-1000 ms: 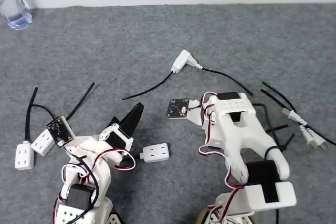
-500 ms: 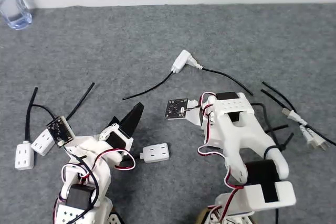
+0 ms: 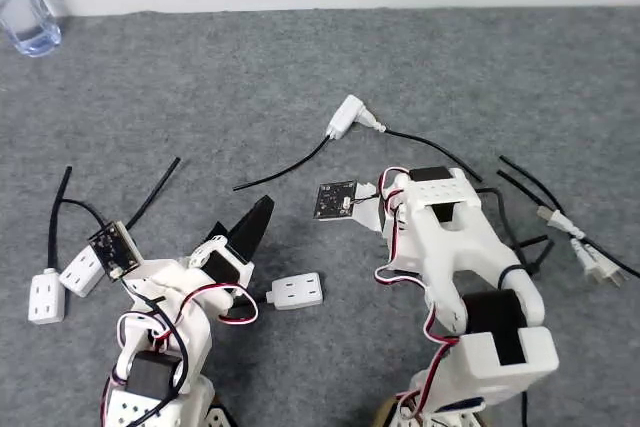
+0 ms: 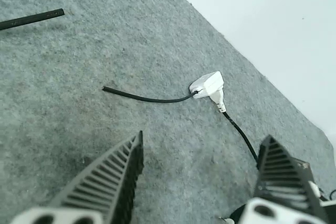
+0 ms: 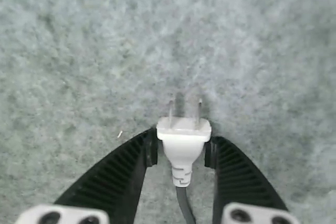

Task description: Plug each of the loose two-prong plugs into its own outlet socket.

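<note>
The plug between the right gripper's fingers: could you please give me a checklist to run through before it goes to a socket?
1. Plug clamped on both sides by the right gripper: not yet.
2. Both prongs straight and uncovered: ok.
3. Free socket lying on the carpet, nothing plugged in: ok.
4. Left gripper open: ok.
5. Cord slack enough behind the plug: cannot tell.

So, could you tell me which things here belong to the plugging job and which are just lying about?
For the job:
plug about to be gripped, between the right gripper's fingers
loose plugs, far right
middle socket, by the left arm
side sockets, far left
joined pair, top centre, apparently already plugged

Lying about:
clear glass, far corner
grey mat
</note>
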